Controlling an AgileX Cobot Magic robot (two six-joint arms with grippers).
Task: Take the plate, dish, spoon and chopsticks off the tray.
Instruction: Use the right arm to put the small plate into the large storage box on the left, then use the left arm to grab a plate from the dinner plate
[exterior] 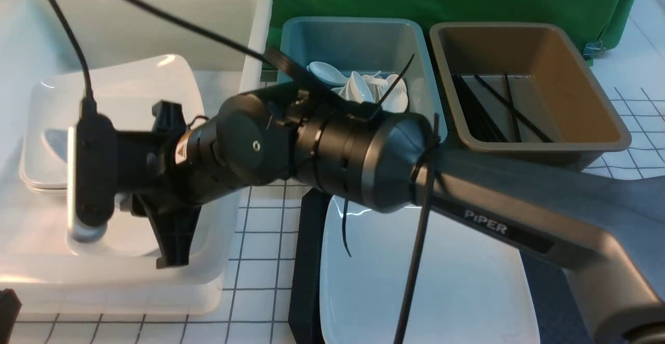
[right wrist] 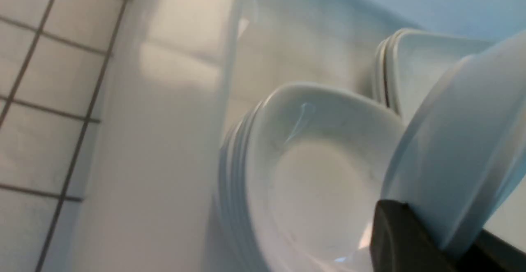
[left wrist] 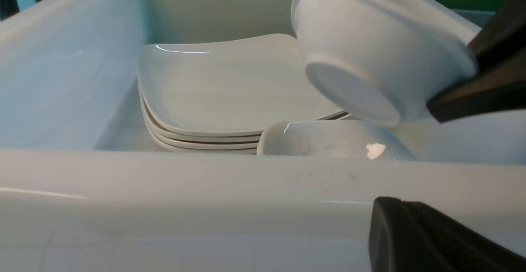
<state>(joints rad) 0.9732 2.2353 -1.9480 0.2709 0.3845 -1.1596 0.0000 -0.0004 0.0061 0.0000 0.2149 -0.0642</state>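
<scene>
My right gripper (exterior: pixel 124 167) reaches left over the white tub (exterior: pixel 249 32) and is shut on the rim of the small white dish (exterior: pixel 71 198). It holds the dish tilted on edge, above a stack of dishes (right wrist: pixel 312 190). The held dish also shows in the left wrist view (left wrist: pixel 370 58) and in the right wrist view (right wrist: pixel 464 140), pinched between the right gripper's (right wrist: pixel 444 231) fingers. The large square plate (exterior: pixel 467 281) lies on the black tray (exterior: pixel 306 261). Several spoons (exterior: pixel 358 87) lie in the teal tub and chopsticks (exterior: pixel 493 107) in the brown tub. My left gripper (left wrist: pixel 411 222) is empty outside the tub's wall.
A stack of square plates (left wrist: pixel 213 87) sits in the white tub beside the stacked dishes (left wrist: pixel 328 140). The teal tub (exterior: pixel 291 37) and the brown tub (exterior: pixel 597 89) stand at the back. The right arm (exterior: pixel 519 214) spans the tray. The table has a white grid cover (exterior: pixel 260 240).
</scene>
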